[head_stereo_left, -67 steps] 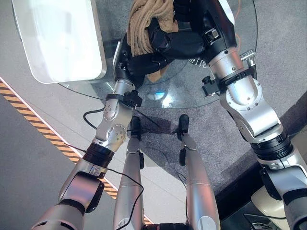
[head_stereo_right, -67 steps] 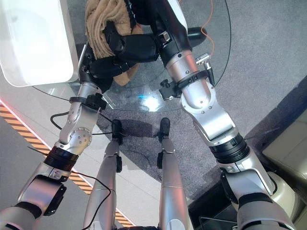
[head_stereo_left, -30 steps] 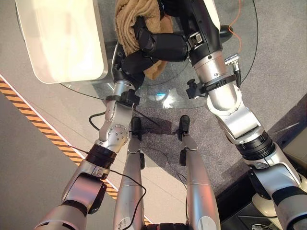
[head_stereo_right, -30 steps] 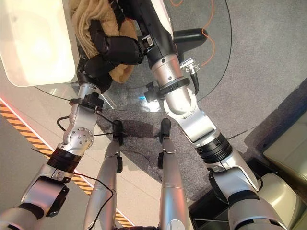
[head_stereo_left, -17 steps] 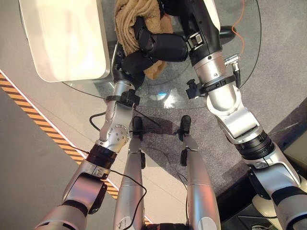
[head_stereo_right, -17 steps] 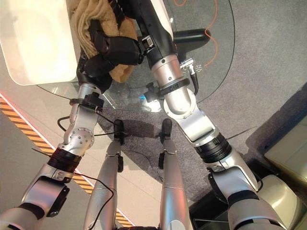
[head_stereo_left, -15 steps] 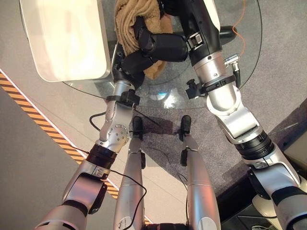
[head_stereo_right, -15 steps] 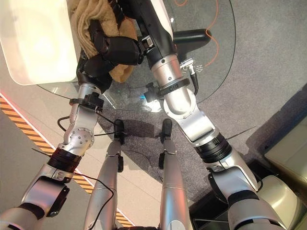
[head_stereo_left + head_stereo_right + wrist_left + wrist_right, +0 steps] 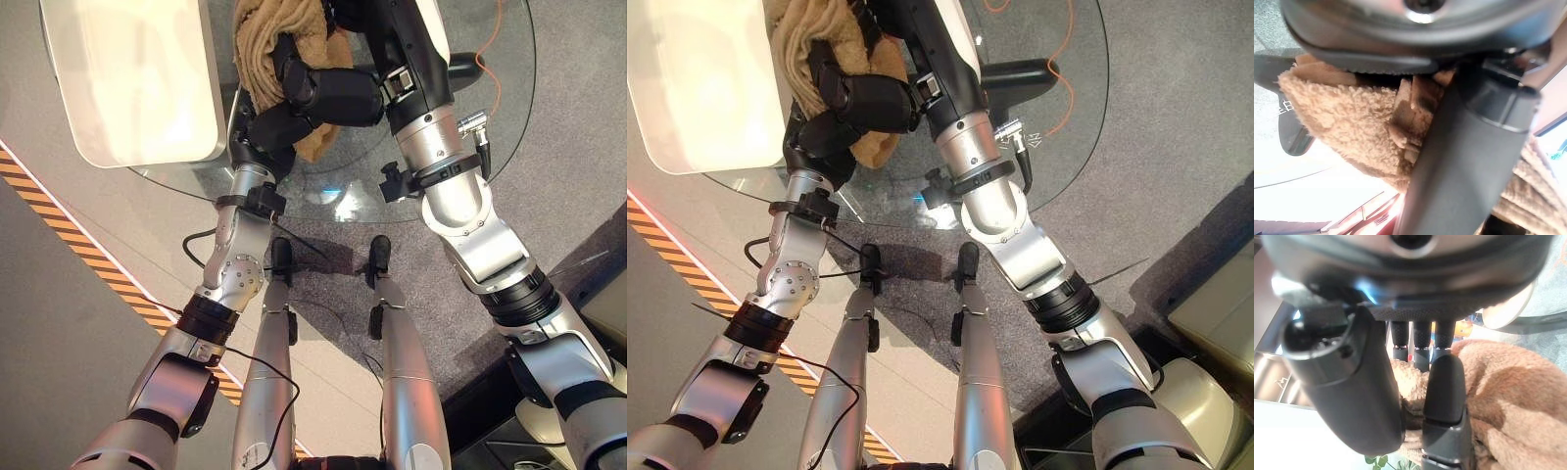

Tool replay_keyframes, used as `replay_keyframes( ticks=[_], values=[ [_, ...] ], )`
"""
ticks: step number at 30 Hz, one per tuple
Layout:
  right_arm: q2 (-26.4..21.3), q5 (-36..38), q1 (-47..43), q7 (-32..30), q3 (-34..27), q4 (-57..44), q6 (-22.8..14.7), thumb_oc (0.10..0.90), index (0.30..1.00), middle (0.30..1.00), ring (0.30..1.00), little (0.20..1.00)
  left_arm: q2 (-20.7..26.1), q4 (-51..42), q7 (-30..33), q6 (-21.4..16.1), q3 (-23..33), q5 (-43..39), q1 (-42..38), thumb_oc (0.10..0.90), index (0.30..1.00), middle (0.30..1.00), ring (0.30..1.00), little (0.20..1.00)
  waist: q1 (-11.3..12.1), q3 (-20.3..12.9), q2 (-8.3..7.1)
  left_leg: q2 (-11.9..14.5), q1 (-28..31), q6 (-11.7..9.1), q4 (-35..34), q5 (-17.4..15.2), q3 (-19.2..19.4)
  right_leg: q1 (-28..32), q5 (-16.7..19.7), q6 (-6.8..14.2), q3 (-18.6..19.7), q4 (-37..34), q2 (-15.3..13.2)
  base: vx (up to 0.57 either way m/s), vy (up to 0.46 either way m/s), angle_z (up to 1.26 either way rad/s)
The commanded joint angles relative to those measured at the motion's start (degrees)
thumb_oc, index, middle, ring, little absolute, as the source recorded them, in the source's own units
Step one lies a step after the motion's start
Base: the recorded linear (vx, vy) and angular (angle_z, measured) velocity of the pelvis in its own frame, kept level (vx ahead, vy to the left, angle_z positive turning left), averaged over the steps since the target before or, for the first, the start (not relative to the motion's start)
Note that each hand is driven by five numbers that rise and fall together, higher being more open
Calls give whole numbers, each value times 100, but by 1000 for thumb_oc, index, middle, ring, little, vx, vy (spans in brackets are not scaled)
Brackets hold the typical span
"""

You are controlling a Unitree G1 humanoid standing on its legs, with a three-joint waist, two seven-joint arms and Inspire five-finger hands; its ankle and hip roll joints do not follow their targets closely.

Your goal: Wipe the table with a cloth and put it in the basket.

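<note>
Fuzzy tan terry cloth (image 9: 284, 39) held above a glossy glass table (image 9: 509, 88); matt white basket (image 9: 137, 78).

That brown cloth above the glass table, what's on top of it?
Both hands: the right hand lies over the cloth with fingers pressed into it, and the left hand grips its near edge. The glass table beneath is mostly bare.
</note>
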Motion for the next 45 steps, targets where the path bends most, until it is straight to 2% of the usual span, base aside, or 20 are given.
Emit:
replay_keyframes(
  ticks=[1, 45],
  values=[
    [566, 21, -807, -51, -60, -816, -1108, 800, 900, 900, 900, 900, -329, -748, -632, -461, -58, 175, -672, 100, 300, 300, 300, 200, -39, -146, 164, -433, 118, 483, -148, -68, 344, 337, -336, -56, -280, -109, 269, 0, 0, 0],
    [599, 43, -790, -45, -88, -710, -1195, 800, 900, 900, 900, 900, -355, -674, -688, -548, 19, 154, -638, 100, 300, 300, 300, 200, -58, -146, 161, -446, 30, 493, -96, -85, 313, 246, -328, -66, -209, -80, 315, 0, 0, 0]
  ],
)
